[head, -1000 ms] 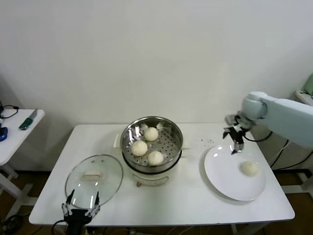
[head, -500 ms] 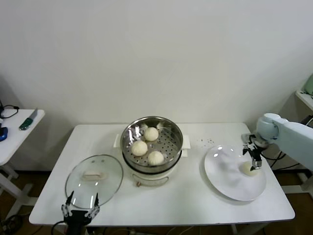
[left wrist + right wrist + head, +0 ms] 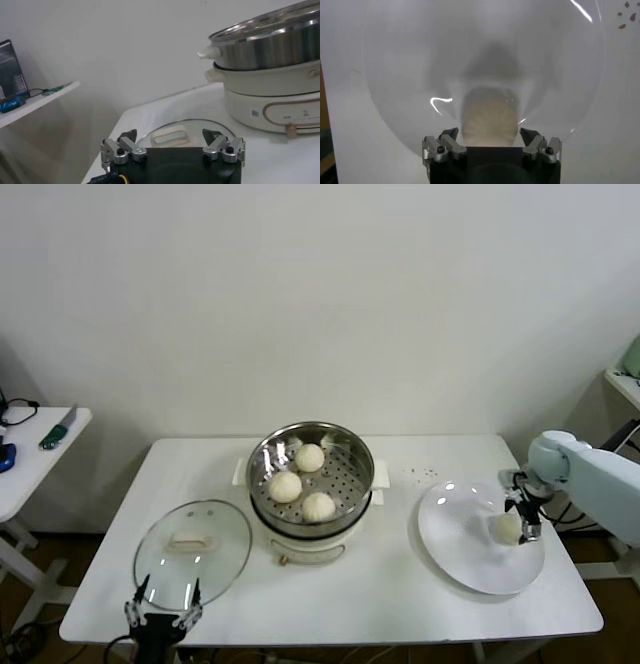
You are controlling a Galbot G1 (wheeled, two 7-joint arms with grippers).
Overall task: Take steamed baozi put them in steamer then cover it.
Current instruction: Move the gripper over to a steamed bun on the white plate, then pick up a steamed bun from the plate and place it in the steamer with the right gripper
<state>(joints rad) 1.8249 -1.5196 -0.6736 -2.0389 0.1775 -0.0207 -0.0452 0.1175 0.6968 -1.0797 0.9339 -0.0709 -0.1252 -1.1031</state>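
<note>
Three cream-white baozi (image 3: 285, 485) lie in the shiny steel steamer (image 3: 354, 453) on its cream pot base at the table's middle. A fourth baozi (image 3: 507, 528) lies on the flat white plate (image 3: 460, 534) at the right. My right gripper (image 3: 525, 522) is open and low over it; in the right wrist view the baozi (image 3: 488, 121) sits between the spread fingertips (image 3: 450, 134). The glass cover (image 3: 192, 552) with its cream bar handle lies flat at the front left. My left gripper (image 3: 163, 604) is open, parked just in front of the cover (image 3: 172, 136).
A small white side table (image 3: 30, 454) with a green tool stands at the far left. Dark crumbs (image 3: 422, 475) lie on the table behind the plate. A white wall rises close behind the table.
My right gripper has swung right and down from above the plate's back rim to the baozi on the plate. The left arm has not moved.
</note>
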